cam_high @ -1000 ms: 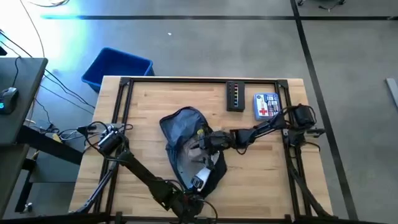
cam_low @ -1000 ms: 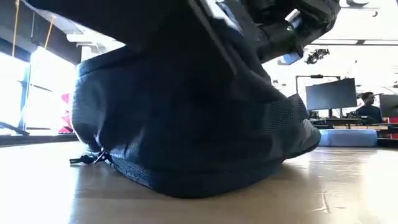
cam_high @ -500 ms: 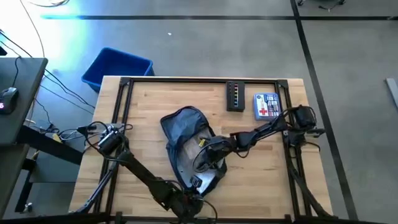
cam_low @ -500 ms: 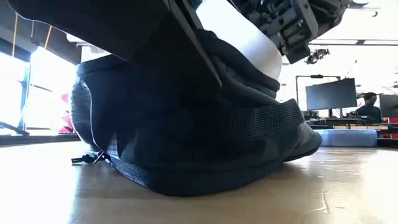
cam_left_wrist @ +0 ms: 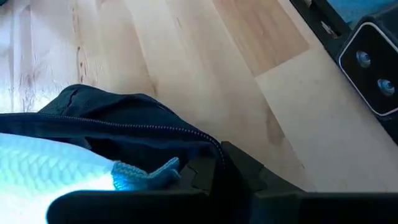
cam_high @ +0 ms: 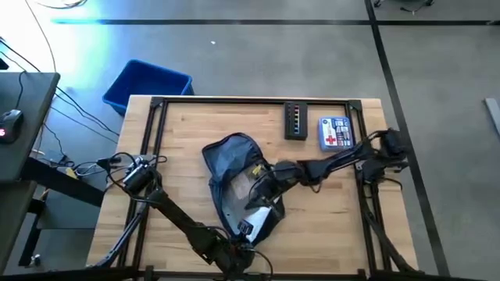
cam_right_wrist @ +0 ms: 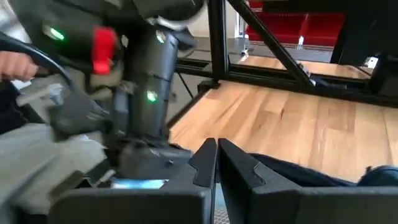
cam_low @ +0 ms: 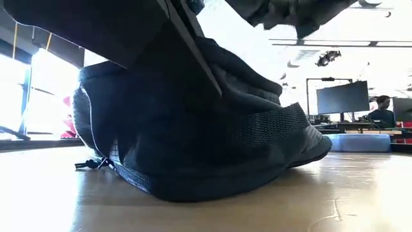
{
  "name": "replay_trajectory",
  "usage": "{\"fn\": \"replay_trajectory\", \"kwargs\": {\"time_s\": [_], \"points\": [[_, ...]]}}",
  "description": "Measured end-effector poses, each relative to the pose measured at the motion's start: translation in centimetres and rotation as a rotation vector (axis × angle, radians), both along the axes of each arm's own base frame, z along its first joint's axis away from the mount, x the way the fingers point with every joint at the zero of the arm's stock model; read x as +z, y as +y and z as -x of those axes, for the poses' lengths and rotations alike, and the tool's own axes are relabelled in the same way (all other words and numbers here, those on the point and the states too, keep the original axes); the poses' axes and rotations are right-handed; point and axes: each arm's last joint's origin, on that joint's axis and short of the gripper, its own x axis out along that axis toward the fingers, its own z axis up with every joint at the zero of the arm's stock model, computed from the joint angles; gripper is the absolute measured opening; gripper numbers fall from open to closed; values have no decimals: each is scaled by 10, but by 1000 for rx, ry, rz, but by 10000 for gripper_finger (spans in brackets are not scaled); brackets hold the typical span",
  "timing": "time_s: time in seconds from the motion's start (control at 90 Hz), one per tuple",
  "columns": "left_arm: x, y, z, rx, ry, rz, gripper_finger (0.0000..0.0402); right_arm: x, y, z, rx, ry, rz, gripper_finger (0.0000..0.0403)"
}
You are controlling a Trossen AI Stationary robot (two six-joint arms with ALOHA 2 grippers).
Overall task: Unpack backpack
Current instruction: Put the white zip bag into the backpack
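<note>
Backpack: soft dark navy fabric backpack [cam_high: 234, 183], mid-tabletop, long axis toward the near edge.
Right gripper: right gripper [cam_high: 262, 191] directly over its opening, fingers pressed together (empty).
Left gripper: left gripper [cam_high: 244, 232] at the near end, pinching the zipper edge.

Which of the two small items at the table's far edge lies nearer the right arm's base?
The white kit with the red cross; the dark box with coloured dots lies beside it, farther from that base.

Quick count — one backpack [cam_high: 238, 183] mid-desk, one black box [cam_high: 295, 121] and one first-aid kit [cam_high: 334, 133] near the far edge, one blue bin [cam_high: 147, 84] off the far-left corner — two arms.
</note>
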Motion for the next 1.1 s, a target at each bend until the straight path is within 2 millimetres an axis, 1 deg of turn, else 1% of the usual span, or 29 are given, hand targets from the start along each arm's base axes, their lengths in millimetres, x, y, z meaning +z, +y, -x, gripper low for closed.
{"fn": "replay_trajectory", "kwargs": {"time_s": [0.111,0.178,0.267,0.333,0.4,0.5,0.567,0.689,0.833,0.933,1.022,1.1], "points": [[0,0,0,4,-5,-8,0,22,1,21,18,88,9,0],[0,0,0,5,-7,-9,0,28,5,36,49,191,5,0],[0,0,0,7,-8,-12,0,25,17,51,105,333,6,0],[0,1,0,7,-9,-12,0,15,27,54,78,402,39,0],[0,1,-1,11,-16,-14,0,-2,34,47,12,426,84,0],[1,1,-1,21,-32,-21,0,-37,35,28,-43,435,106,0],[1,1,-2,23,-37,-21,0,-57,29,14,-141,417,113,0],[3,-3,-2,-5,-62,-23,0,-87,10,-6,-311,376,98,0],[8,-10,-3,-68,-115,-56,0,-106,-7,-23,-404,308,-10,0],[12,-13,-3,-86,-160,-71,0,-115,-13,-27,-480,288,-14,0],[12,-14,-4,-102,-168,-91,0,-118,-15,-26,-563,286,22,0],[12,-13,-3,-96,-162,-89,0,-116,-16,-27,-567,275,23,0]]}}
